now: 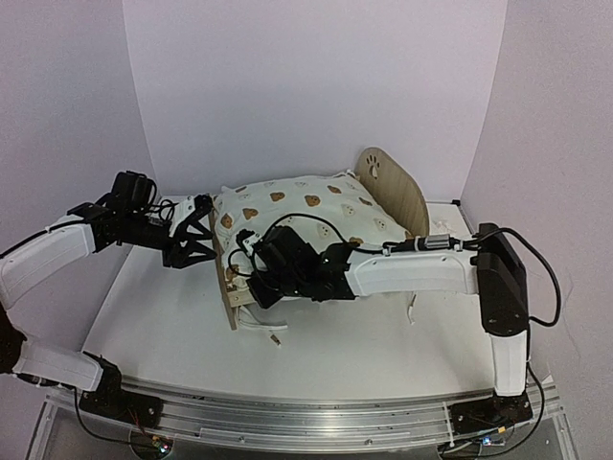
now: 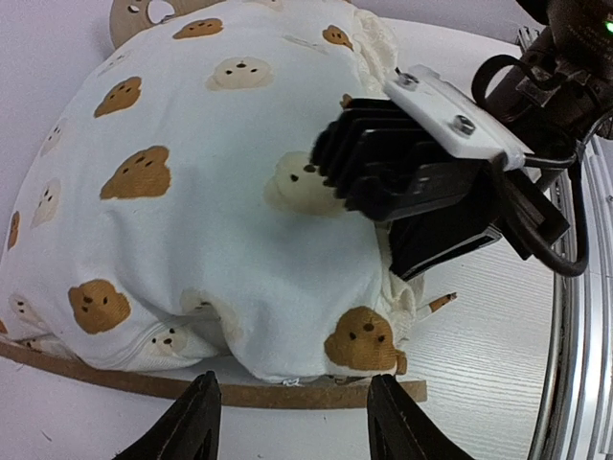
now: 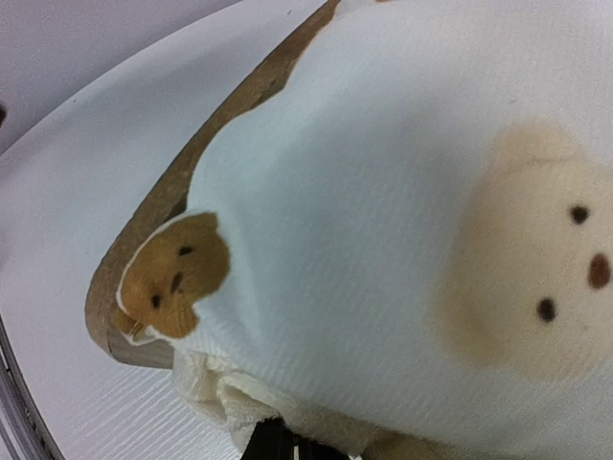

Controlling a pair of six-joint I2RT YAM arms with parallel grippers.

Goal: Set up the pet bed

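The pet bed sits mid-tabletop. Its puffy bear-print duvet looks soft and light, so I'd pinch it by a corner. My right hand is closed tight at its near corner, and my left hand hovers half-spread by the end board.

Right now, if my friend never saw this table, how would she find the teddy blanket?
Look at the white table, then the small wooden bed frame standing in the middle of it. The puffy cream duvet is heaped on that frame. It has brown and tan bear faces all over it, while the frame is bare wood.
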